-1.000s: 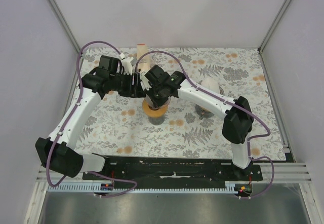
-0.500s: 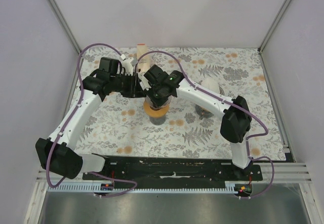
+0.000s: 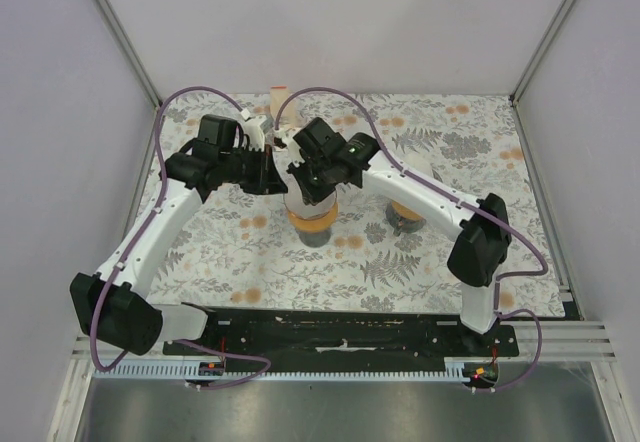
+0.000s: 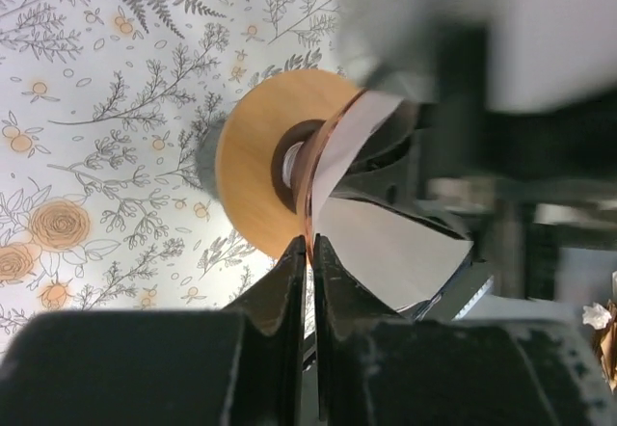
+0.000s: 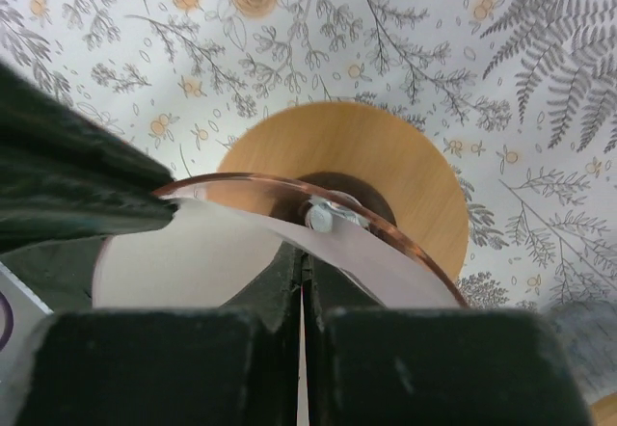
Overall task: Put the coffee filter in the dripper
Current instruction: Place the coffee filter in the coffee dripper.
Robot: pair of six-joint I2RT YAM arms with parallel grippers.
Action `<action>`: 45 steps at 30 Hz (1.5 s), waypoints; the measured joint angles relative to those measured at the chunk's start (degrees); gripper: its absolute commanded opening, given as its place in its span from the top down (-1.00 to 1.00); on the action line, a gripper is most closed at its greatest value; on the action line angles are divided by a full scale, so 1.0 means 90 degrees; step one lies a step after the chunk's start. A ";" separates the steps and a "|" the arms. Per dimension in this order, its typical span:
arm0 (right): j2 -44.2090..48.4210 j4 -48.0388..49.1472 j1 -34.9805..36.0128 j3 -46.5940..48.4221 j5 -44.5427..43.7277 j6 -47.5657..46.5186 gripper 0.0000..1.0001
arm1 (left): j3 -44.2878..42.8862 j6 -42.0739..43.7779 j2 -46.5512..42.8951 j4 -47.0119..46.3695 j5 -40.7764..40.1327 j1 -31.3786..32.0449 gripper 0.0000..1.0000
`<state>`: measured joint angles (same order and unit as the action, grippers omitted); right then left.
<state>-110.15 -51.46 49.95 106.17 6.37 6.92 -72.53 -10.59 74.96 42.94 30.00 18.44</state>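
The dripper stands mid-table, a clear amber cone on a round wooden collar. The white coffee filter sits partly inside the cone, its upper edge above the rim. My left gripper reaches in from the left, shut on the dripper's thin amber rim. From the right, my right gripper is shut on the filter's edge, and the paper covers its fingertips. Both grippers meet directly above the dripper.
A beige cylinder stands at the back, just behind the two wrists. A dark round object lies partly under the right forearm. The floral cloth covers the table between side walls.
The left jaws have closed from wide open onto the dripper's rim. The right wrist has shifted slightly toward the back, and more white filter shows in the cone.
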 measured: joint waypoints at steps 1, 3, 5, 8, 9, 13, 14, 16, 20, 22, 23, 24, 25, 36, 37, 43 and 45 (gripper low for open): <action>0.0056 0.0051 -0.0010 0.0000 0.0000 -0.0005 1.00 | 0.0000 0.0017 0.0002 0.0049 -0.0022 0.0002 0.91; 0.0170 0.0112 -0.0007 0.0000 0.0010 -0.0007 1.00 | 0.0000 0.0046 0.0012 0.0109 -0.0049 0.0010 0.91; 0.0236 0.0160 -0.0007 -0.0002 0.0034 -0.0010 1.00 | -0.0005 0.0068 0.0012 0.0185 -0.0068 0.0015 0.91; 0.0294 0.0187 -0.0002 -0.0002 0.0075 -0.0015 1.00 | -0.0005 0.0078 0.0017 0.0243 -0.0112 0.0034 0.91; 0.0306 0.0187 -0.0002 0.0000 0.0085 -0.0027 1.00 | -0.0005 0.0083 0.0017 0.0257 -0.0112 0.0036 0.91; 0.0359 0.0185 -0.0005 0.0000 0.0121 -0.0066 1.00 | -0.0041 0.0092 0.0039 0.0340 -0.0112 0.0039 0.90; 0.0389 0.0187 -0.0005 0.0000 0.0148 -0.0080 1.00 | -0.0078 0.0092 0.0051 0.0379 -0.0109 0.0039 0.90; 0.0442 0.0187 -0.0005 0.0000 0.0172 -0.0104 1.00 | -0.0158 0.0095 0.0080 0.0442 -0.0107 0.0049 0.89; 0.0617 0.0187 -0.0005 0.0000 0.0199 -0.0138 0.80 | -0.0284 0.0095 0.0109 0.0493 -0.0102 0.0073 0.89; 0.0755 0.0187 -0.0010 0.0000 0.0221 -0.0172 0.61 | -0.0296 0.0095 0.0114 0.0503 -0.0102 0.0075 0.89; 0.0840 0.0187 -0.0010 0.0000 0.0221 -0.0182 0.51 | -0.0296 0.0095 0.0117 0.0505 -0.0102 0.0075 0.89; 0.0937 0.0187 -0.0010 0.0000 0.0219 -0.0194 0.42 | -0.0296 0.0095 0.0119 0.0508 -0.0102 0.0075 0.89; 0.1042 0.0192 -0.0010 0.0000 0.0211 -0.0204 0.31 | -0.0296 0.0095 0.0121 0.0515 -0.0102 0.0075 0.89; 0.2249 0.0491 -0.0221 -0.0984 -0.0571 0.0083 -0.25 | -0.0296 0.0095 0.0121 0.0520 -0.0102 0.0075 0.89; 0.2246 0.0517 -0.0274 -0.1161 -0.0568 0.0143 -0.24 | -0.0296 0.0092 0.0121 0.0520 -0.0102 0.0075 0.89; 0.1943 0.0597 -0.0369 -0.1647 -0.0505 0.0355 0.43 | -0.0296 0.0092 0.0121 0.0520 -0.0100 0.0075 0.90; 0.1843 0.0663 -0.0369 -0.1647 -0.0471 0.0401 0.66 | -0.0296 0.0092 0.0121 0.0520 -0.0097 0.0075 0.91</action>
<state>-93.56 -45.50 46.63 91.35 2.13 10.52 -75.20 -9.76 76.05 47.62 29.12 19.11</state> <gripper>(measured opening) 0.332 0.054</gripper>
